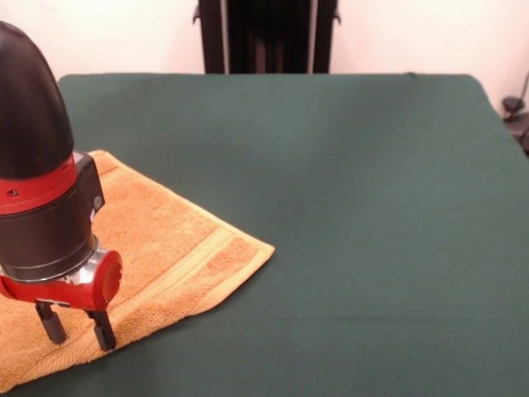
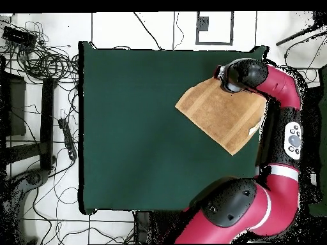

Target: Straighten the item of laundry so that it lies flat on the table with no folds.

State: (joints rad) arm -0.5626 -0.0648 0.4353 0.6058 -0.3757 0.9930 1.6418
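Mostly, I judge the towel flat on the table, one edge perhaps overhanging, while my gripper hovers above it, fingers parted, holding nothing.

Front view: the towel is cut off by the left and bottom picture edges, so its full outline cannot be read. The arm covers the towel's left part. The hand shows two fingers apart over the towel; whether their tips touch the cloth cannot be told.

Overhead view: the arm's end hides the hand and the towel corner beneath it. The towel edge nearest the arm possibly overhangs the bench edge; unclear.
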